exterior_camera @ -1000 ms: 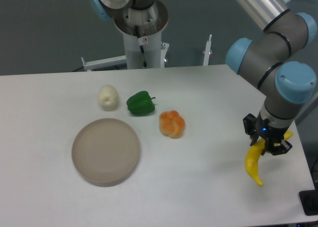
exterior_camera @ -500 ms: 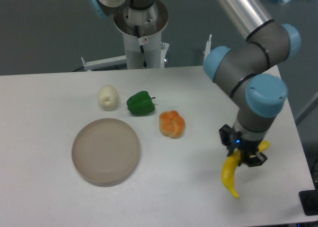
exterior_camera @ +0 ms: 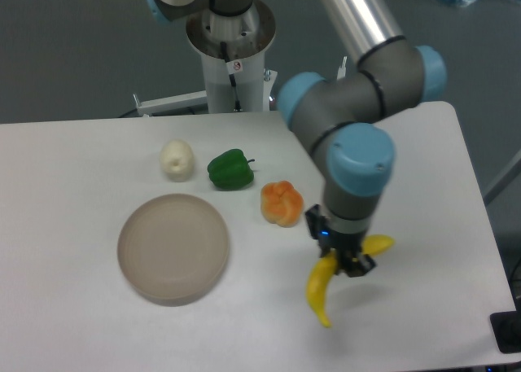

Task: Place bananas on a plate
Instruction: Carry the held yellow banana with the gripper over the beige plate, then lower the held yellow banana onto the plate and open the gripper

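Observation:
My gripper (exterior_camera: 342, 254) is shut on the yellow banana (exterior_camera: 321, 287), holding it near its middle. The banana's long end hangs down to the left toward the table and its short end sticks out to the right. It hangs over the table to the lower right of the orange pepper. The round beige-brown plate (exterior_camera: 173, 247) lies on the white table at the left, with nothing on it, well to the left of the gripper.
An orange pepper (exterior_camera: 282, 203) sits just up and left of the gripper. A green pepper (exterior_camera: 230, 169) and a white garlic-like piece (exterior_camera: 177, 159) lie behind the plate. The robot's base (exterior_camera: 230, 46) stands at the table's far edge.
The arm has carried the banana steadily to the left, from near the table's right edge to just right of the orange pepper. The other things have not moved.

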Robot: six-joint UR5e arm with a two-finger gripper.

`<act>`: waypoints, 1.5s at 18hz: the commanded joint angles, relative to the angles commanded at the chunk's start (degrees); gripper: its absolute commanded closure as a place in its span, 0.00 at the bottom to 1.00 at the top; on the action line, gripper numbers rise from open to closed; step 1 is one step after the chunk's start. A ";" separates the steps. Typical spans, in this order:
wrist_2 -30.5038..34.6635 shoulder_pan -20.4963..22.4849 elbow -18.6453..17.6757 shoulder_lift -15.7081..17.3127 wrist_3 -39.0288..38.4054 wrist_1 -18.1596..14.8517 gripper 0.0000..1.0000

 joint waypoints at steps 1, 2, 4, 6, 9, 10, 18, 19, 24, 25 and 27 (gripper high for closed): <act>0.00 -1.23 -0.17 0.17 -1.06 0.00 0.70; 0.09 -2.29 -0.78 0.26 -1.68 0.09 0.70; 0.35 -4.75 -2.28 0.53 -2.30 0.26 0.70; 0.44 -7.03 -4.65 1.58 -2.39 0.18 0.70; 0.18 -10.81 -8.51 2.81 -4.39 0.09 0.70; 0.26 -11.78 -8.96 2.90 -5.54 0.09 0.70; 0.00 -15.13 -16.17 5.10 -9.41 2.62 0.69; 0.44 -17.83 -18.61 -1.17 -12.90 12.12 0.42; 0.44 -17.86 -18.46 -1.14 -13.02 12.30 0.00; 0.44 -17.86 -18.46 -1.14 -13.02 12.30 0.00; 0.44 -17.86 -18.20 -0.97 -13.02 12.39 0.00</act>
